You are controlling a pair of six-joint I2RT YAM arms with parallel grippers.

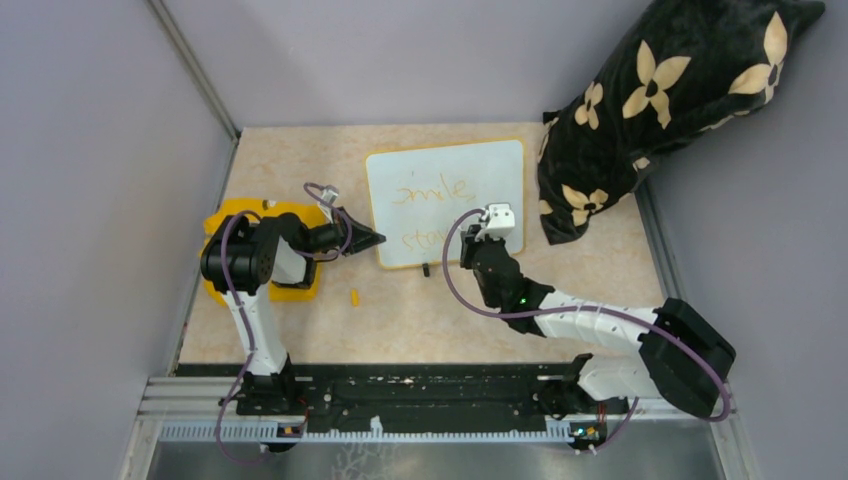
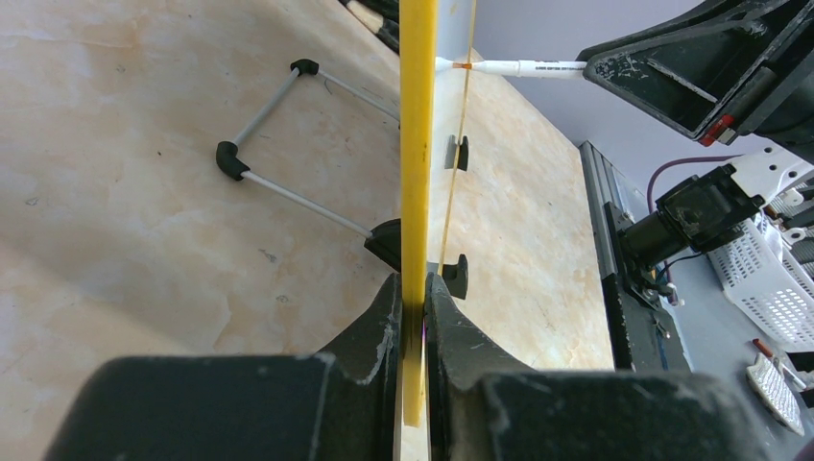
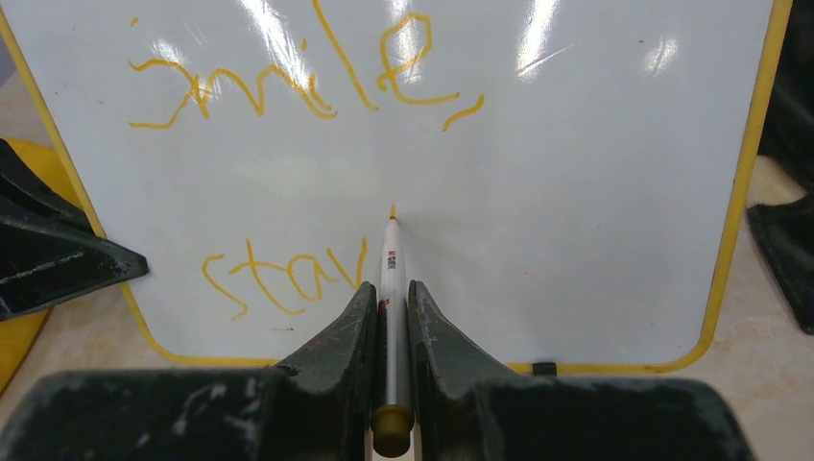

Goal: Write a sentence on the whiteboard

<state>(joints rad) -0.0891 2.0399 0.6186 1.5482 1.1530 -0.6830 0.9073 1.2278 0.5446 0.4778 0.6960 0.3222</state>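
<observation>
done: thin orange handwritten sentence (image 3: 251,96) reads "smile", then "stay".
left: lower line looks unfinished.
board: small white yellow-rimmed whiteboard (image 1: 490,170) mid beige worktop (image 1: 400,330), left rim clamped in left tool (image 2: 413,317).
right tool (image 3: 392,317): clamped on slim white marker pen (image 3: 390,269), tip on board.
room: blank board rightward; black flowered cushion (image 1: 660,110) near right rim.

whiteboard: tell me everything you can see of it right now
The whiteboard is a small glossy white rectangle with rounded corners and a thin yellow rim. It stands on edge on black feet, a wire kickstand behind. Orange handwriting reads roughly "smile" above "stay". The left tool clamps its side edge; the marker in the right tool has its tip on the face beside "stay".
</observation>
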